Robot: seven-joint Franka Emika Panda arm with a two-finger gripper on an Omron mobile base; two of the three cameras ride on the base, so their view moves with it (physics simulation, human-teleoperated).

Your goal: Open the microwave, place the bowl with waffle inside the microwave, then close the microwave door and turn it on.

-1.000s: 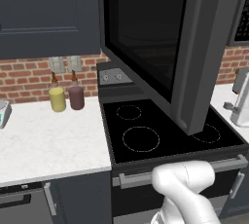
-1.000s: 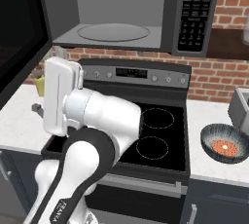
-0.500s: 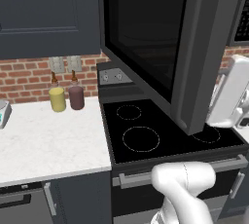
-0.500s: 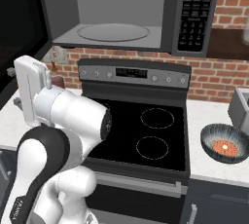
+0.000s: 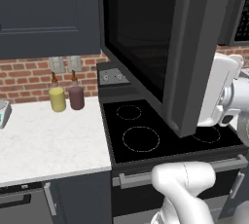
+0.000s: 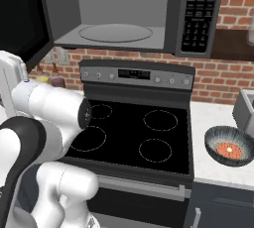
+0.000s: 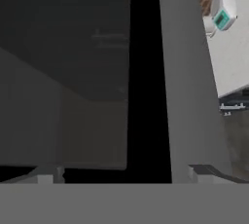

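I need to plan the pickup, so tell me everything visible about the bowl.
The bowl is small, round and dark grey, with faintly ribbed, metallic-looking sides. It sits upright on the white counter right of the stove, apart from the stove's edge. Inside lies the waffle, a small orange-brown piece with a pale centre. Nothing grips or touches the bowl; a grey object stands just behind it at the frame edge.

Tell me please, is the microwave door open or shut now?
Open. The microwave door stands swung out over the stove, and the pale inside of the microwave shows, with nothing in it.
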